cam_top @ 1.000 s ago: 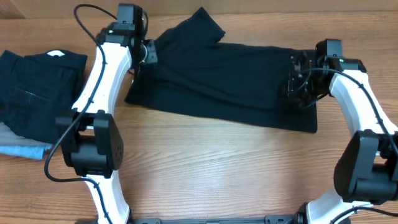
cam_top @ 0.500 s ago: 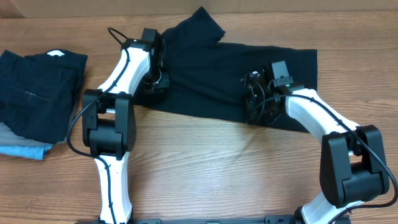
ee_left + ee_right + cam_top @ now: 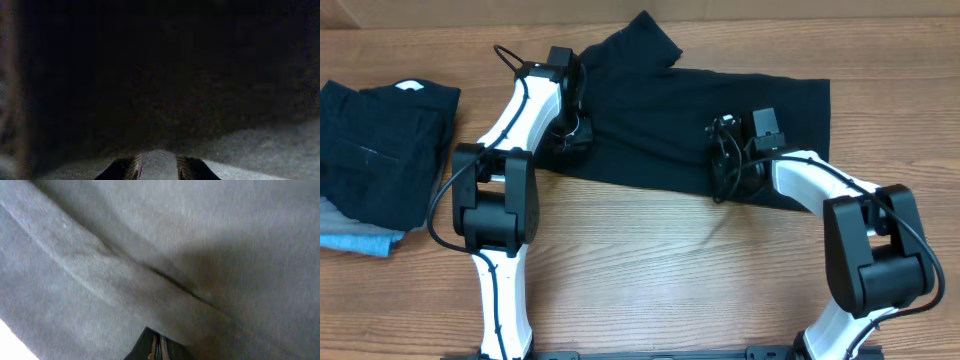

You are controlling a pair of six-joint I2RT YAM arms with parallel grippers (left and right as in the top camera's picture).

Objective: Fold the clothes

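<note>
- The left wrist view is nearly all darkness. Only a strip of grey-looking cloth along the bottom reads clearly, and the far side of the scene cannot be made out.
- The left end effector (image 3: 570, 132) is down at the left edge of the T-shirt (image 3: 660, 120). From above its tips are hidden under its own body. In the wrist view the two fingertips (image 3: 125, 170) stand a little apart, with cloth showing through the gap and nothing I can see clamped between them.
- The right end effector (image 3: 723, 172) sits at the shirt's near edge, right of centre. From the wrist its tips are almost buried in fabric. They are closed tight, and a ridge of cloth runs straight into them – pinched, as far as I can see.
- The T-shirt is plain black and soft. It lies across the far half of the counter (image 3: 670, 270) as a long, slanting band, with one sleeve (image 3: 645, 40) poking up at the back. Its right end is squared off, and its left end is partly covered by the left arm.
- Well apart, at the counter's left edge, lies a pile of dark clothes (image 3: 380, 150) with a white tag (image 3: 408, 86) on top. A pale blue cloth (image 3: 355, 240) peeks out beneath – the frame cuts off both.
</note>
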